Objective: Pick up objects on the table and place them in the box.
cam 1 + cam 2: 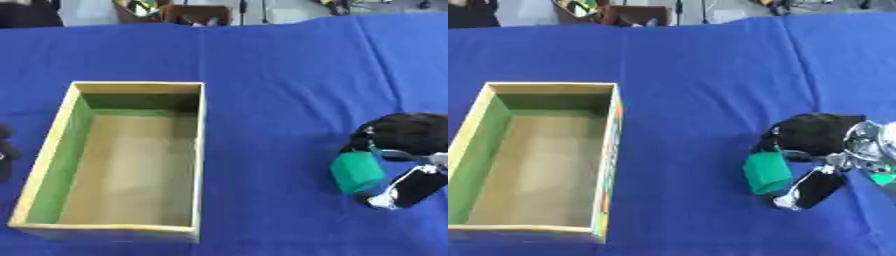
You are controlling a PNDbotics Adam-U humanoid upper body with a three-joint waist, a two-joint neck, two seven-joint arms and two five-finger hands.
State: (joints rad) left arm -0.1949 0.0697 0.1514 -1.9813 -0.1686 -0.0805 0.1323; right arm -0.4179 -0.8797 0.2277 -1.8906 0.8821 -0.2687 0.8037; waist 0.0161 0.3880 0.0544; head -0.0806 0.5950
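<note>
Gripping the green block (356, 173) with my right hand (820, 150), fingers curled round it low over the blue bench (262, 75), I should lift clear before carrying it across to the empty wooden box (199, 150), well apart. My left hand (7, 152) is barely visible, fingers unreadable.

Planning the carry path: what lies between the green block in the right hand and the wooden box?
Only bare blue cloth separates the green block from the box, seen in both eye views.

Both head views look steeply down, sharing box (122, 155) and, seemingly, blue table (280, 75).
</note>
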